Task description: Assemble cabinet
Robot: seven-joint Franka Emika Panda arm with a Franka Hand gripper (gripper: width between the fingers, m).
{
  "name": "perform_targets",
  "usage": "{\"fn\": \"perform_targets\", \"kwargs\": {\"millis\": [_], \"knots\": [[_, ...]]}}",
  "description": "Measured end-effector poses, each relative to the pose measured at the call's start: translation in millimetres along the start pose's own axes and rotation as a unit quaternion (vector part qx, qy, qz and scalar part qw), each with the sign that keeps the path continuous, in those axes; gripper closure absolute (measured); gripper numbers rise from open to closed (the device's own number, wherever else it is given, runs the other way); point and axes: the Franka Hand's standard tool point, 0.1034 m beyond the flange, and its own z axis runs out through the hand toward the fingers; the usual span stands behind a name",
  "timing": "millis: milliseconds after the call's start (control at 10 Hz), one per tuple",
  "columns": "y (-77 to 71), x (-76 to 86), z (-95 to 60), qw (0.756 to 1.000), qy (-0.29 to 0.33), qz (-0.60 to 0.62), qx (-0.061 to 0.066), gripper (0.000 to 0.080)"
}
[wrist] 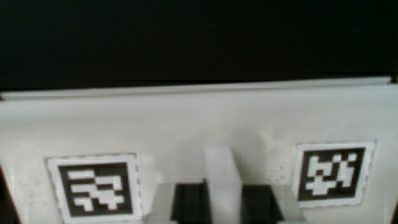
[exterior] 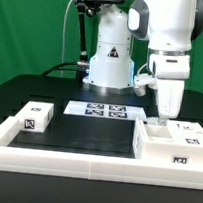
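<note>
Exterior view:
- Table [exterior: 86,136]: black, edged at the front by a long white rail [exterior: 78,166].
- Marker board [exterior: 107,111]: flat on the table in front of the arm's base, near the middle.
- Cabinet, large box [exterior: 171,148]: matte white, tagged, on the exterior view's right, against the rail.
- Cabinet, small block [exterior: 35,118]: white, tagged, on the exterior view's left, well apart from the large box.
- Arm [exterior: 168,36]: white, reaching down over the large box.
- Gripper [exterior: 159,119]: pointing straight down, tip at the top of the large box; finger state hidden here.

Wrist view:
- Large box [wrist: 196,120]: blurred white face filling the lower frame, with two square tags, one [wrist: 93,186] and another [wrist: 333,170], either side of the gripper [wrist: 217,202].
- Fingers [wrist: 187,203]: two dark tips close together with a narrow white ridge between them; cannot tell whether they pinch it.
</note>
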Motion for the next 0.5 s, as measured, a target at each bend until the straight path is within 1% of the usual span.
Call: {"fn": "perform_targets", "kwargs": {"millis": [100,500], "knots": [[0.2,-0.1,0.0,1.0,0.0,0.0,0.0,0.0732],[0.4,-0.2,-1.0,1.0,0.0,0.001,-0.001,0.0732]]}}
